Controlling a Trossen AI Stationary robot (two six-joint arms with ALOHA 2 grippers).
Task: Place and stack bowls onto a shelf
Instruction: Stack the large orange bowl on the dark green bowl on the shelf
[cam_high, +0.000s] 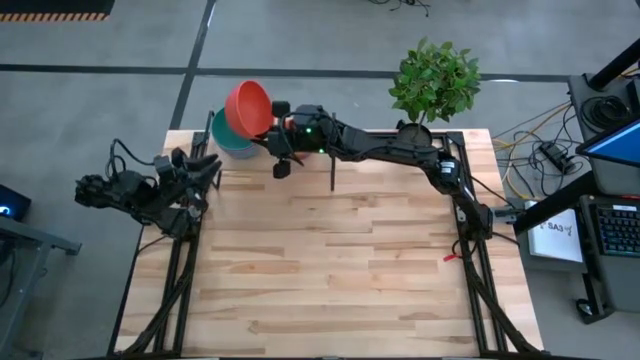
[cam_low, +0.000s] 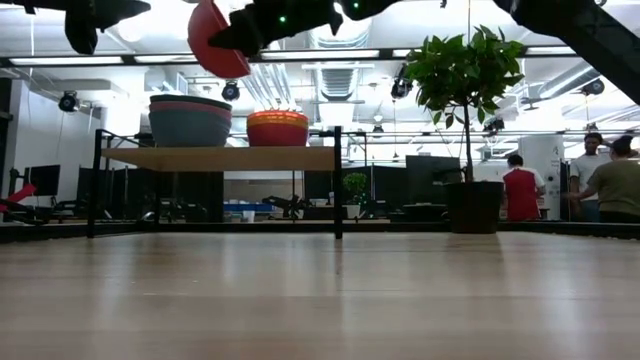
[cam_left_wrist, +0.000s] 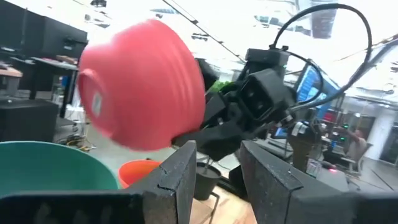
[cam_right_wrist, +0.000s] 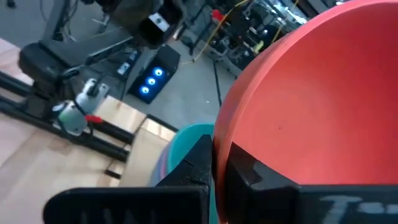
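Observation:
My right gripper (cam_high: 272, 125) is over the table's far left corner, shut on a red bowl (cam_high: 248, 108) that it carries tipped on its side above the shelf (cam_low: 220, 157). Two stacks rest on the shelf board. A stack of larger bowls with a teal one on top (cam_low: 190, 122) stands right under the red bowl (cam_low: 215, 40). A stack of smaller bowls with an orange one on top (cam_low: 277, 128) stands beside it. My left gripper (cam_high: 205, 170) waits open at the table's left edge, near the shelf. Its fingers (cam_left_wrist: 180, 174) are empty. My right gripper holds the red bowl by its rim (cam_right_wrist: 219, 140), one finger (cam_right_wrist: 198, 158) outside the wall and the other inside the hollow. The fingers come level from the table's right side. The bowl is lifted clear above the teal stack, tipped on its side.
A green plant in a black pot (cam_high: 435, 80) stands at the table's far edge, right of the shelf. The near and middle wooden tabletop (cam_high: 340, 270) is bare. People (cam_low: 518, 190) stand in the room behind the table. Black frame rails run along both table sides.

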